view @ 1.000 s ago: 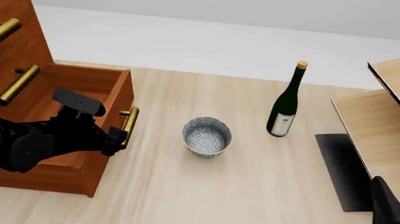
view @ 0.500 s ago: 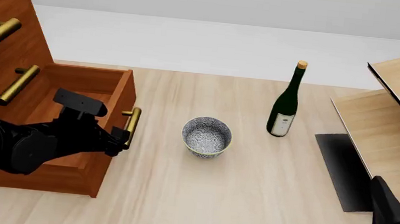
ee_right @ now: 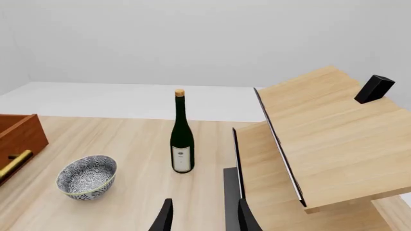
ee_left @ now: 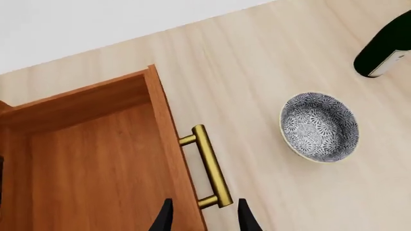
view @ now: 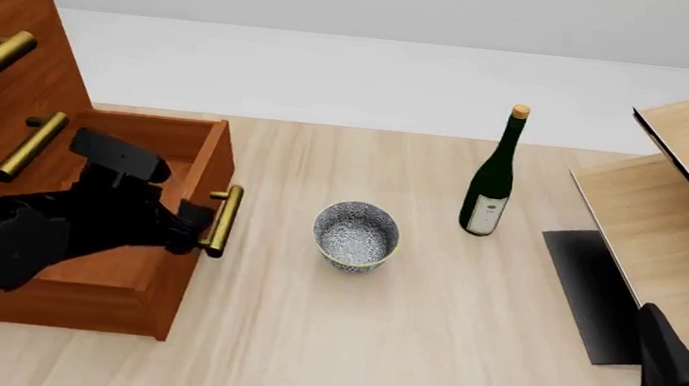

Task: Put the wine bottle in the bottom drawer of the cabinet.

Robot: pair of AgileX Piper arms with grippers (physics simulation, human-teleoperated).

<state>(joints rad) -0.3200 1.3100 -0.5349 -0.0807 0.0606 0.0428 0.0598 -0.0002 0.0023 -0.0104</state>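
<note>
Left jaws (ee_left: 202,219) parted beside bottom drawer (view: 188,173) handle — tips cropped; right jaws (ee_right: 202,216) parted.

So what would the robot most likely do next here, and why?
Probably lift the left gripper off the brass handle and away. The bottom drawer already stands pulled out, with room inside. The wine bottle stands untouched on the table beyond the bowl, so the right gripper, open and pointing toward it, could then reach it.
</note>
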